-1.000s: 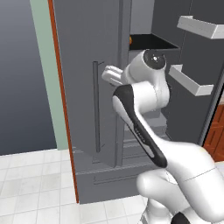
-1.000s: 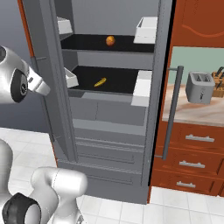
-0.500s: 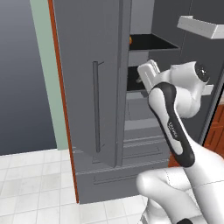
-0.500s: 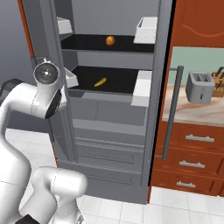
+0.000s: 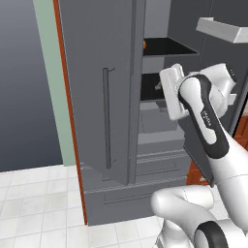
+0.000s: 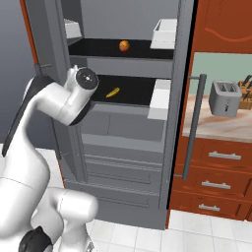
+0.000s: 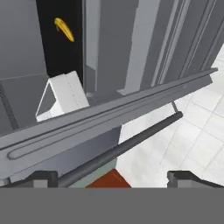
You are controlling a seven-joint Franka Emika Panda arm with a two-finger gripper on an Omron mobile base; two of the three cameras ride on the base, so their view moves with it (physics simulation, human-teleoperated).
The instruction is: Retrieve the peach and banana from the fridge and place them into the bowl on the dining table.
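Peach [image 6: 124,46]: sitting on the dark upper shelf inside the fridge [image 6: 123,133], small and orange-red, near the middle of the shelf; peeking as an orange edge behind the door edge in the left base view [image 5: 144,43].
Banana [image 6: 112,92]: lying on the dark shelf below the peach, curved and yellow, a little to the left of the peach in the right base view; appearing in the hand view [image 7: 64,29] as a yellow crescent against the dark interior, near the top left corner.
Fridge: standing with both upper doors swung open, bottom drawers closed; showing a long vertical bar handle [image 6: 191,127] on the door at the right side of the right base view.
Door bins: hanging white on the inside of the open doors, one [image 6: 159,98] level with the banana shelf, one [image 6: 165,33] level with the peach shelf.
Gripper [image 7: 113,178]: holding its two dark finger tips spread wide apart, pinching nothing, touching neither fruit; looking along a tilted grey door edge and a dark bar handle.
Arm [image 6: 64,101]: reaching in front of the open fridge, with the hand at about the height of the banana shelf.
Toaster [image 6: 224,98]: standing on the counter to the right of the fridge, above the brown drawers [image 6: 216,170].
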